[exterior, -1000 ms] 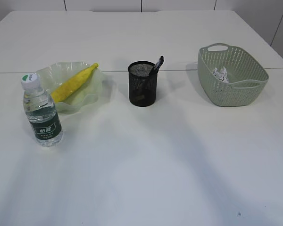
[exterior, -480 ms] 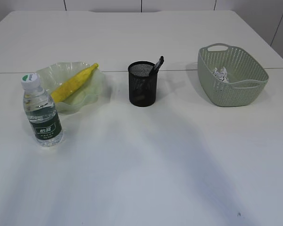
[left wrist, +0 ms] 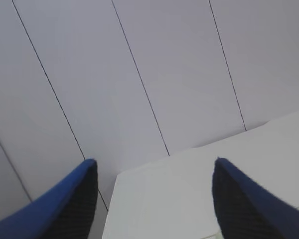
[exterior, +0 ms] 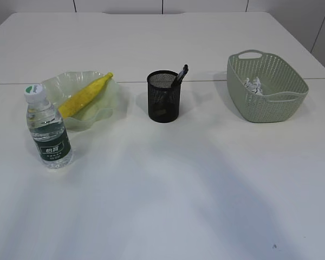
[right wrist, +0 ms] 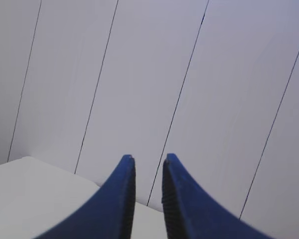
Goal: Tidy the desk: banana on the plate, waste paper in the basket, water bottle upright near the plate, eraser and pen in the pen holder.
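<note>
On the white desk (exterior: 179, 179) the yellow banana (exterior: 84, 96) lies in the pale-green wavy plate (exterior: 58, 82) at the left. The water bottle (exterior: 49, 130) stands upright just in front of the plate. The black mesh pen holder (exterior: 163, 97) stands in the middle with the dark pen (exterior: 182, 72) sticking out of it. The eraser does not show. Crumpled waste paper (exterior: 253, 85) lies inside the sage-green basket (exterior: 271, 103) at the right. Neither arm shows in the exterior view. My left gripper (left wrist: 155, 160) is wide open and empty. My right gripper (right wrist: 149, 156) is narrowly open, with nothing between its fingers.
Both wrist views look up at a panelled white wall beyond the desk's far edge. A seam (exterior: 206, 80) runs across the desk behind the pen holder.
Nothing on the desk has moved. Only faint shadows on the front of the desk have shifted.
</note>
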`<action>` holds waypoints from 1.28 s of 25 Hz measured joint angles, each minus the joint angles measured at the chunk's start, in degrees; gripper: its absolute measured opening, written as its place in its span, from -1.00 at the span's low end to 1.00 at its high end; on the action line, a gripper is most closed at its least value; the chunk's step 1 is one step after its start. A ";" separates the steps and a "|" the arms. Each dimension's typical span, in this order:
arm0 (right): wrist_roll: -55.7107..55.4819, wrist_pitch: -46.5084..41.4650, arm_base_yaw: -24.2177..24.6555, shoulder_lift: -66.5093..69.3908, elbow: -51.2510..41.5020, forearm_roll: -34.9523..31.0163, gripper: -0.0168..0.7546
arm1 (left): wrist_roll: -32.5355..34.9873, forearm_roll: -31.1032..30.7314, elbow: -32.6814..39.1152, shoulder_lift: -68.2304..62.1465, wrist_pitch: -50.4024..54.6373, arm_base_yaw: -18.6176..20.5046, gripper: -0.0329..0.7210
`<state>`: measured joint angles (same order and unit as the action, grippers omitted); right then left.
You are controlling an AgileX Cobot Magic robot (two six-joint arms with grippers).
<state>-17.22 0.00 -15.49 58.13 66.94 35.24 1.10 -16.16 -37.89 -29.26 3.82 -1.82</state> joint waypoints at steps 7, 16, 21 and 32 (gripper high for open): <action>-1.81 -2.58 0.00 -8.10 -5.33 0.00 -0.58 | 0.00 0.00 -0.10 5.86 4.69 0.00 0.44; -2.96 -9.33 0.00 -19.61 -9.72 -0.86 -0.58 | 0.00 0.00 -0.22 13.38 10.78 0.00 0.44; -3.06 -14.29 0.00 -24.22 -10.46 -1.14 -0.58 | 0.00 0.00 -2.25 14.96 13.83 0.00 0.42; -3.06 -21.03 0.00 -31.36 -14.07 -2.19 -0.58 | 0.00 0.00 -4.28 17.21 15.35 0.00 0.39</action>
<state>-20.28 -21.03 -15.49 26.76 52.86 33.06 1.10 -16.16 -42.17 -12.05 19.16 -1.82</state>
